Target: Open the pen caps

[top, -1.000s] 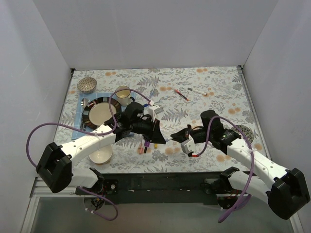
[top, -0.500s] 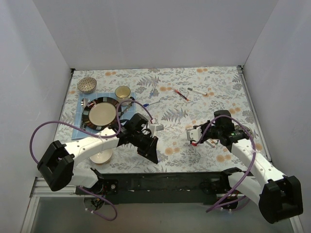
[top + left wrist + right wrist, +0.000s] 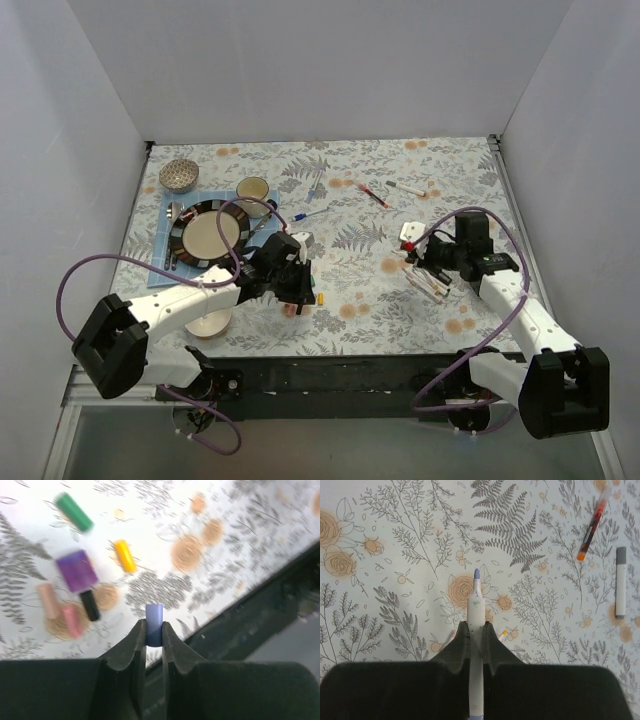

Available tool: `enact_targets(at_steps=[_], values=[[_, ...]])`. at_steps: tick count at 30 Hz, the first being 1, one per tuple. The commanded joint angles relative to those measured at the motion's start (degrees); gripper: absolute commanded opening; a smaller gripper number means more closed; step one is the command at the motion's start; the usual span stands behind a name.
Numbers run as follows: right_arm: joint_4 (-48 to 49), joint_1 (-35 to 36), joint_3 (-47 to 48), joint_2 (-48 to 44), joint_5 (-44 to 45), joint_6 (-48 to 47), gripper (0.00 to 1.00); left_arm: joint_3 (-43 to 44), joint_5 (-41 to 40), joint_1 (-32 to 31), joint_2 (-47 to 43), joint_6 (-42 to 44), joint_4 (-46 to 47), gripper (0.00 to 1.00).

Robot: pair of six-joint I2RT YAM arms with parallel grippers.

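Nearest you, your left end effector [image 3: 154, 632] is pinched narrow on a blue cap [image 3: 154, 619], held above the worktop [image 3: 215, 510] close to its near edge. Just past its tips lie the loose caps, blurred in the wrist view: a black cap [image 3: 90, 605] and a pink cap [image 3: 71, 621] side by side, then a purple cap [image 3: 76, 570], a yellow cap [image 3: 124, 556] and, farthest, a green cap [image 3: 74, 512]. To the left, a white bowl [image 3: 208, 322] sits partly under that arm.

On your right, the right end effector [image 3: 476, 630] is closed tight on a pen [image 3: 476, 602]. The pen's blue tip is bare and points away over the worktop. A small pile of pens [image 3: 430, 286] lies just beneath and beside it.

Farther back on the left you have a plate [image 3: 210, 235] on a blue mat [image 3: 160, 265], a cup [image 3: 252, 190] just behind it and a metal bowl [image 3: 179, 175] near the far corner. At the far middle, a red pen [image 3: 591, 527] and a grey-capped pen [image 3: 620, 582] lie near each other, well apart from both arms.
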Motion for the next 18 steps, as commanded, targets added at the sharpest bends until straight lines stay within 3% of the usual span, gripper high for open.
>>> enact_targets(at_steps=[1, 7, 12, 18], values=[[-1.26, -3.27, 5.32, 3.57, -2.54, 12.73, 0.01, 2.09, -14.58, 0.19, 4.95, -1.81, 2.99, 0.02], [-3.56, -6.7, 6.82, 6.48, -4.65, 15.72, 0.01, 5.08, -20.04, -0.08, 9.97, -1.46, 4.57, 0.08], [-3.46, -7.66, 6.82, 7.8, -3.86, 16.25, 0.01, 6.05, -18.65, -0.17, 12.0, -0.84, 6.5, 0.28], [-5.31, -9.33, 8.93, 12.1, -0.45, 19.23, 0.01, 6.75, -17.76, -0.08, 14.63, -0.4, 6.77, 0.37]])
